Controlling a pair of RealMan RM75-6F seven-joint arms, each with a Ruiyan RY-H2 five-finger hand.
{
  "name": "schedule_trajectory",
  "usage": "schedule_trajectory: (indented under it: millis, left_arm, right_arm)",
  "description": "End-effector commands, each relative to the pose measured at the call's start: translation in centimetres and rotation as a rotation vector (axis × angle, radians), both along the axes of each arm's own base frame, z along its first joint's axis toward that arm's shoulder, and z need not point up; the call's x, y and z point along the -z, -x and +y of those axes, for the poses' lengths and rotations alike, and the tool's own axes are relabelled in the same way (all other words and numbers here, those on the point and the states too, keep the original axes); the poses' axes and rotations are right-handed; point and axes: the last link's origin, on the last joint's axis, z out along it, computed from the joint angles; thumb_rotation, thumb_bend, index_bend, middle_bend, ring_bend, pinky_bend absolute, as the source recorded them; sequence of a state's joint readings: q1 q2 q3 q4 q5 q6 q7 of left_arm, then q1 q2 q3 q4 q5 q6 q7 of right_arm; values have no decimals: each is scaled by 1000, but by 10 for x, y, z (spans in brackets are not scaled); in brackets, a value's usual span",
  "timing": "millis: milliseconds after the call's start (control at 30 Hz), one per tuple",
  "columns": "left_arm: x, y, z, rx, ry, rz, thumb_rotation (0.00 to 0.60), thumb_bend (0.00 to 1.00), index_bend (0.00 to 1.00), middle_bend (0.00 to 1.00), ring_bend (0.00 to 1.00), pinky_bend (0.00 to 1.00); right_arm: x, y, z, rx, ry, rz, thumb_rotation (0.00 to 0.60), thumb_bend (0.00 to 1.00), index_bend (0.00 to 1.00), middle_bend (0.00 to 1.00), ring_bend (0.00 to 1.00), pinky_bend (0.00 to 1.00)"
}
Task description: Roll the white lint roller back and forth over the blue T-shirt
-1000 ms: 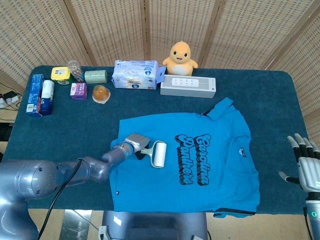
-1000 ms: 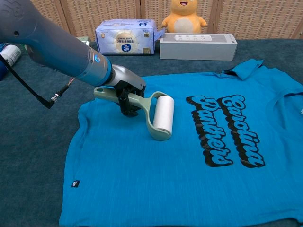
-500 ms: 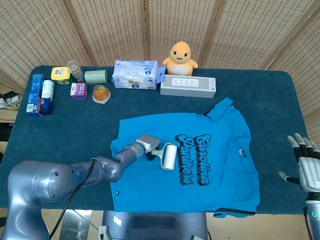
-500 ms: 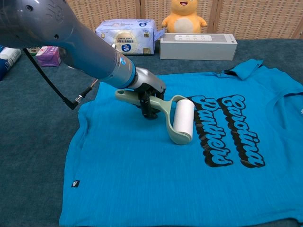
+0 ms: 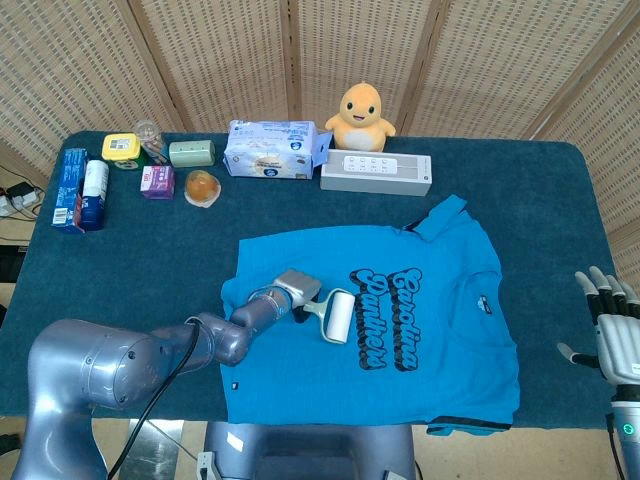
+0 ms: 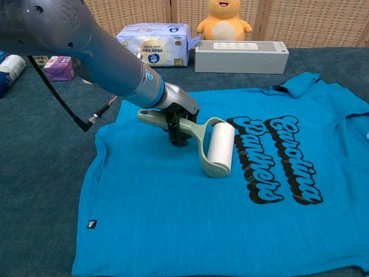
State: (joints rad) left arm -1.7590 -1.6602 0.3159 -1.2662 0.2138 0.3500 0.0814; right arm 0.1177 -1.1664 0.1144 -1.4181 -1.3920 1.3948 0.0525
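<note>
Lint roller [image 6: 221,149] lies on the T-shirt [image 6: 173,219], left of its lettering [image 6: 277,158]; power strip box behind

One blue T-shirt [image 5: 400,320] spread flat, one white lint roller [image 6: 221,148], one yellow plush chick [image 5: 362,113] far back, one grey power strip box, one tissue pack [image 5: 274,149], two robot hands, a handful of small packets far left

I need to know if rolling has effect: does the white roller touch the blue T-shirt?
Touching. In the chest view the roller lies flat on the T-shirt, with no gap beneath it, held by the left hand.
</note>
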Motion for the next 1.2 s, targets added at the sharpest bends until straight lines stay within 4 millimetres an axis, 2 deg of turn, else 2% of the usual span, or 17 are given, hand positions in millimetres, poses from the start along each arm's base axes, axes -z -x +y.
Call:
schedule_trajectory:
  millis: [33,167,1200]
  left_arm:
    - [-8,8,1,-2,-14,35,600,985,903,1000,906,1000]
    - [-22,23,3,-17,-43,70,600,983,904,1000,906,1000]
    - [-91,114,11,-158,-144,154,600,978,904,1000,906,1000]
  right_arm:
    - [0,-1,0,-3,0,0,600,0,13,0,0,0]
    - [1,-1,1,-4,-3,3,600,0,13,0,0,0]
    - [9,-3,1,-4,-25,14,600,0,13,0,0,0]
